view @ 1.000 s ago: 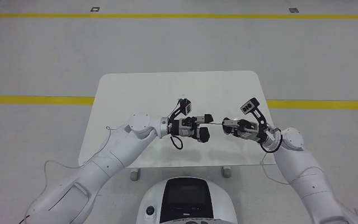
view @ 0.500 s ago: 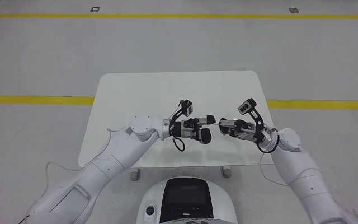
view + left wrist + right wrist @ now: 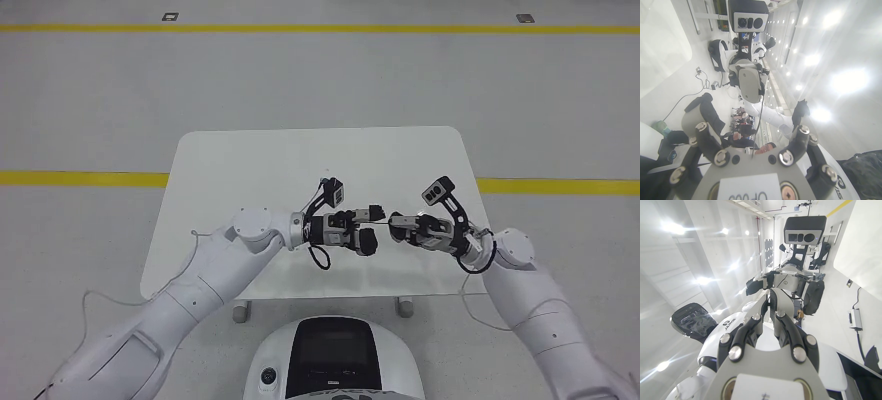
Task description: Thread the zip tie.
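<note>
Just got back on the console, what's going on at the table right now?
Both arms face each other above the white table, nearly tip to tip. The right end effector looks shut on the thin black zip tie. The tie runs toward the left end effector, which is open, and passes between its fingers. Whether the tie is threaded cannot be told.

bright even overhead light, ceiling lamps (image 3: 847,82) flaring into glare in both wrist views, fisheye bending toward edges
</note>
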